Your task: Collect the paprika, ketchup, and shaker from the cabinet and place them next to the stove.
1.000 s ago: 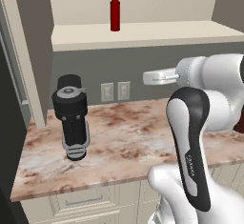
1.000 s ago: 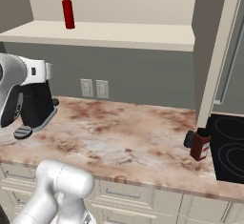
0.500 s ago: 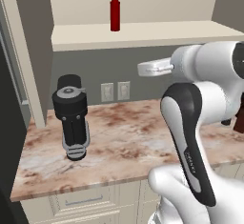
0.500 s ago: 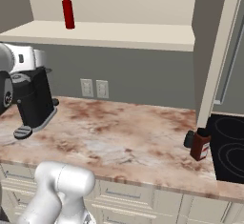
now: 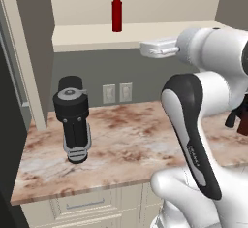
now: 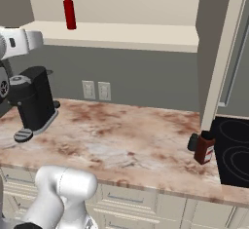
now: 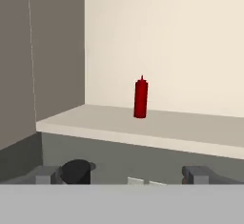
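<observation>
The cabinet [image 7: 157, 127] shelf held the ketchup [image 7: 140, 97] upright, well ahead of the gripper [image 7: 124, 173], whose jaws stood spread. Advised: centre on the bottle, approach level.

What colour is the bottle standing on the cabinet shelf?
Bright red all over; the ketchup shows best in the hand view.

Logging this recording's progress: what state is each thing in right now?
ketchup: upright on the cabinet shelf, untouched.
paprika: upright on the counter beside the stove.
shaker: on the counter, close against the paprika.
gripper: open, empty, facing the ketchup.
cabinet: open-fronted.
</observation>
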